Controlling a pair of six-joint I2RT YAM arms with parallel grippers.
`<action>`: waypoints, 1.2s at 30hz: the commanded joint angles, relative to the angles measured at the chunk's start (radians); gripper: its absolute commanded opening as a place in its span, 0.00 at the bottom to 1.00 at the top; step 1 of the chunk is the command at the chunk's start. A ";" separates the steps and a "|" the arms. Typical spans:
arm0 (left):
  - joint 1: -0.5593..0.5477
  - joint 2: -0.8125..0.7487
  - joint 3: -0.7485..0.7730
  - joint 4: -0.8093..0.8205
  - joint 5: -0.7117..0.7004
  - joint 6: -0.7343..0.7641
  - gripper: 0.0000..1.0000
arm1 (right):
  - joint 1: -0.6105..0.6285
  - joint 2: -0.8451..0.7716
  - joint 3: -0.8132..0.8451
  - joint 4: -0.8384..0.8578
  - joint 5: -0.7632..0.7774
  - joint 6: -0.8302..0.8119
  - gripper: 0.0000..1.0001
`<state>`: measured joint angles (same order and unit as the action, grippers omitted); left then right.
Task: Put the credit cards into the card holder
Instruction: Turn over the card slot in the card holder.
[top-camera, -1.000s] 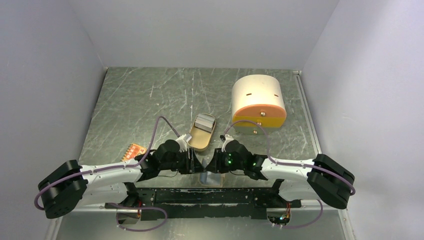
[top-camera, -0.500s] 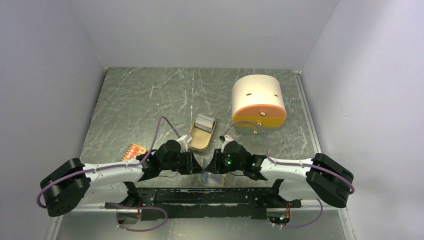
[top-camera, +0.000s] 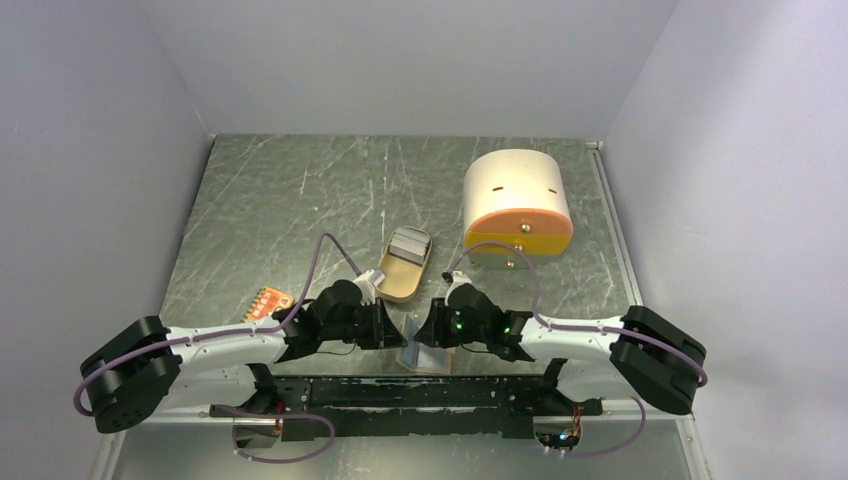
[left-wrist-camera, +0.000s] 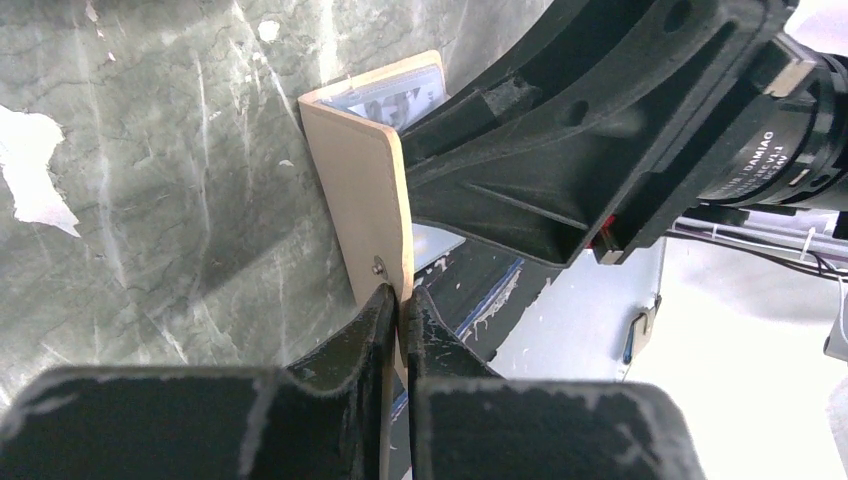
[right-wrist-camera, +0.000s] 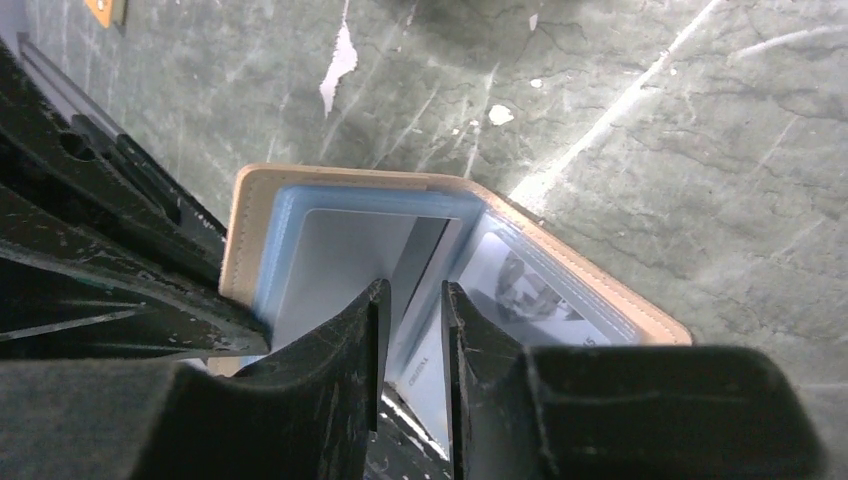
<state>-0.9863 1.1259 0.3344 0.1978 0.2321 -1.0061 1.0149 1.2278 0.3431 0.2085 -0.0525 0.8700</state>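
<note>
The beige-tan card holder (top-camera: 421, 356) lies open at the table's near edge between both grippers. My left gripper (left-wrist-camera: 402, 300) is shut on its tan cover flap (left-wrist-camera: 365, 190) and holds that flap upright. My right gripper (right-wrist-camera: 410, 300) hangs over the open inside, its fingers a narrow gap apart astride the edge of a light blue-rimmed clear pocket (right-wrist-camera: 300, 215). A whitish card with a printed face (right-wrist-camera: 530, 290) lies in the holder's right half. More whitish-grey cards (top-camera: 408, 244) sit in the oval tin tray (top-camera: 398, 284).
A large cream rounded box with an orange front (top-camera: 517, 203) stands at the back right. An orange-red dotted piece (top-camera: 272, 302) lies behind the left arm. The black base rail (top-camera: 420, 392) runs just below the holder.
The holder's cover flap has come up a little more upright in the left gripper. Both grippers have stayed about as far apart as before.
</note>
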 joint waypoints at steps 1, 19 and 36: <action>-0.009 -0.018 0.018 0.007 0.010 0.018 0.09 | 0.006 0.041 -0.016 0.025 0.030 -0.011 0.29; -0.022 -0.094 -0.014 -0.020 -0.018 -0.027 0.15 | 0.039 0.190 0.046 0.119 -0.025 -0.034 0.27; -0.022 -0.034 -0.031 0.013 -0.015 -0.032 0.13 | 0.040 0.155 0.014 0.117 -0.015 -0.024 0.27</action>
<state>-0.9997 1.0809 0.3214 0.1699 0.2028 -1.0317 1.0447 1.3937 0.3771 0.3508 -0.0814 0.8547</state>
